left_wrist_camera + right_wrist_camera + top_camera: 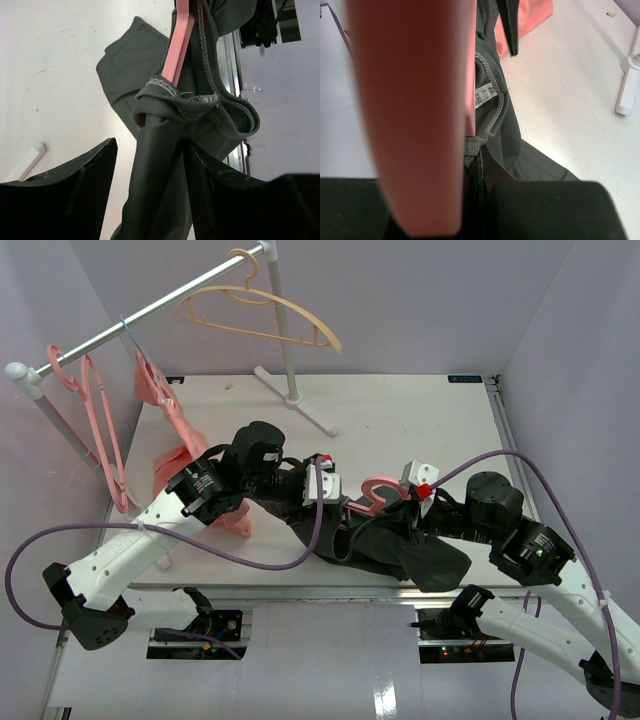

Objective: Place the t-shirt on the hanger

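The dark charcoal t-shirt (pixel 385 540) hangs bunched above the table's front edge between my two grippers. The salmon-pink hanger (pixel 375 490) pokes out of it, only its hook showing from above. My right gripper (pixel 413 508) is shut on the shirt's collar, with the white label (pixel 481 97) near it. My left gripper (pixel 335 502) is open around a twisted fold of the t-shirt (pixel 160 160). The cloth touches the right finger and stands apart from the left finger (pixel 75 195). The hanger's arm (pixel 177 45) enters the collar just above.
A clothes rack rail (pixel 140 320) crosses the back left and carries a tan-yellow hanger (pixel 265 310) and pink hangers (pixel 100 430). A salmon-pink garment (pixel 180 465) hangs by the left arm. The rack's white foot (pixel 295 395) stands at the back centre.
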Robot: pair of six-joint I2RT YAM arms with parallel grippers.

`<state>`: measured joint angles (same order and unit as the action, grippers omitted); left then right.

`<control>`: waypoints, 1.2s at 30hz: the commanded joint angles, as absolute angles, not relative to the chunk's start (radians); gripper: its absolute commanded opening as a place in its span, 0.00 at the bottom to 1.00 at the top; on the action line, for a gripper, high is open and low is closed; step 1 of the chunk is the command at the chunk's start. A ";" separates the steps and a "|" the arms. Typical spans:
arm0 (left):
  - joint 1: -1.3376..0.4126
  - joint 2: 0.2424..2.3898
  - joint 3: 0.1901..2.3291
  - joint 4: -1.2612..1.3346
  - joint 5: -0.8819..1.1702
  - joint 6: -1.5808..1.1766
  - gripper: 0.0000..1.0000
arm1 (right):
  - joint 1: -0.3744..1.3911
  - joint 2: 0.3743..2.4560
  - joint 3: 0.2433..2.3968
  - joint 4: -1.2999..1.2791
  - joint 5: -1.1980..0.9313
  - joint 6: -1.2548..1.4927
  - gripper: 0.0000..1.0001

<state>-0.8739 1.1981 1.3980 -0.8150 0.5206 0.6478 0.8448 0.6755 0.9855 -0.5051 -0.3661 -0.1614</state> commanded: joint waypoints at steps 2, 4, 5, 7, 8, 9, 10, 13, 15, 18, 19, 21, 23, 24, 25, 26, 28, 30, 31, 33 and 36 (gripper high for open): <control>-0.887 1.207 1.396 -0.814 0.580 0.660 0.49 | 0.844 0.679 1.028 -0.407 -0.400 -0.170 0.08; -0.886 1.194 1.400 -0.811 0.579 0.662 0.17 | 0.845 0.676 1.023 -0.408 -0.389 -0.168 0.08; -0.885 1.186 1.404 -0.809 0.576 0.660 0.05 | 0.845 0.673 1.020 -0.410 -0.375 -0.167 0.08; -0.885 1.167 1.418 -0.805 0.559 0.645 0.00 | 0.845 0.660 1.007 -0.424 -0.316 -0.164 0.09; -0.885 1.158 1.426 -0.805 0.552 0.637 0.00 | 0.845 0.650 0.995 -0.432 -0.290 -0.160 0.10; -0.885 1.145 1.431 -0.804 0.531 0.627 0.00 | 0.844 0.633 0.977 -0.439 -0.238 -0.151 0.13; -0.885 1.134 1.435 -0.805 0.514 0.620 0.00 | 0.844 0.616 0.960 -0.447 -0.187 -0.142 0.18; -0.885 1.112 1.447 -0.835 0.505 0.614 0.00 | 0.844 0.576 0.930 -0.476 -0.066 -0.118 0.38; -0.885 1.106 1.450 -0.846 0.486 0.604 0.00 | 0.844 0.564 0.935 -0.507 0.007 -0.092 0.44; -0.885 1.104 1.449 -0.873 0.446 0.596 0.00 | 0.845 0.550 0.977 -0.542 0.082 -0.062 0.48; -0.885 1.103 1.448 -0.878 0.440 0.595 0.00 | 0.845 0.543 0.988 -0.553 0.100 -0.049 0.49; -0.885 1.097 1.443 -0.875 0.433 0.591 0.00 | 0.845 0.537 1.012 -0.564 0.097 -0.041 0.51; -0.885 1.087 1.436 -0.859 0.433 0.579 0.00 | 0.845 0.542 1.033 -0.569 0.066 -0.045 0.54; -0.885 1.084 1.431 -0.846 0.432 0.574 0.00 | 0.845 0.547 1.041 -0.571 0.058 -0.047 0.54; -0.885 1.081 1.427 -0.836 0.426 0.566 0.00 | 0.844 0.557 1.052 -0.574 0.052 -0.048 0.55; -0.885 1.079 1.423 -0.827 0.418 0.559 0.00 | 0.844 0.568 1.065 -0.577 0.044 -0.050 0.55; -0.885 1.081 1.417 -0.819 0.403 0.550 0.00 | 0.845 0.586 1.093 -0.575 -0.011 -0.061 0.56; -0.885 1.083 1.412 -0.817 0.396 0.544 0.00 | 0.844 0.595 1.113 -0.556 -0.099 -0.083 0.58; -0.885 1.085 1.409 -0.814 0.396 0.539 0.00 | 0.844 0.596 1.120 -0.543 -0.130 -0.096 0.59; -0.885 1.085 1.408 -0.806 0.400 0.526 0.00 | 0.845 0.611 1.133 -0.530 -0.185 -0.121 0.61; -0.885 1.081 1.395 -0.788 0.419 0.514 0.00 | 0.844 0.657 1.137 -0.526 -0.277 -0.153 0.63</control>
